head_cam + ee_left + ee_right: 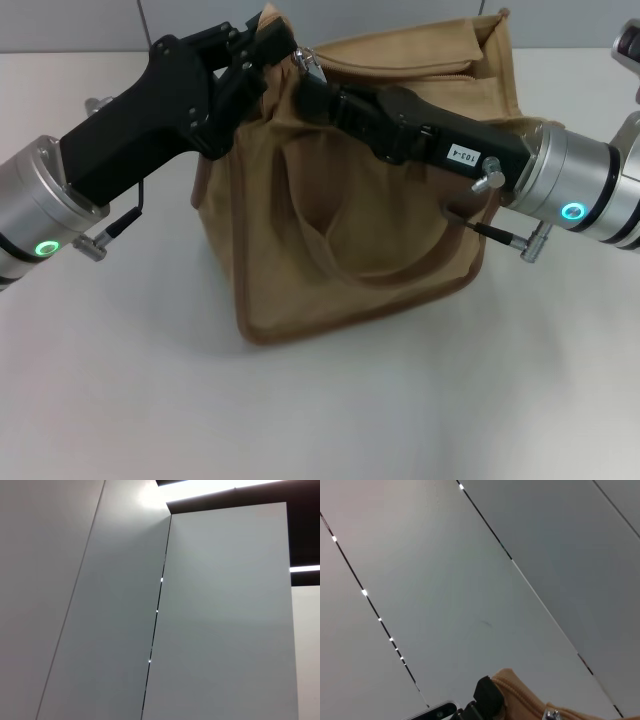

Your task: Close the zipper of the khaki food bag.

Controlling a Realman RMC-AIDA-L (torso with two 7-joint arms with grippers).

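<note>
- On the white tabletop [120, 400] before us stands the boxy khaki canvas food bag [350, 250], soft and creased, with brown piped edges, a front pocket and a short fabric handle drooping across its face.
- Our left gripper [262, 42] reaches in from the left, its black body angled up to the bag's top left corner, fingers closed narrowly on the fabric there.
- Our right gripper [312, 72] stretches from the right across the bag's front, its black forearm lying nearly level; its fingertips pinch the small shiny silver pull tab of the tan zipper [308, 62] near that same left corner.
- Behind the grippers, the top flap gapes open towards the right.
- Only the right wrist view shows tan cloth [530, 697] close up against grey wall panels; the left wrist view shows panels alone.
</note>
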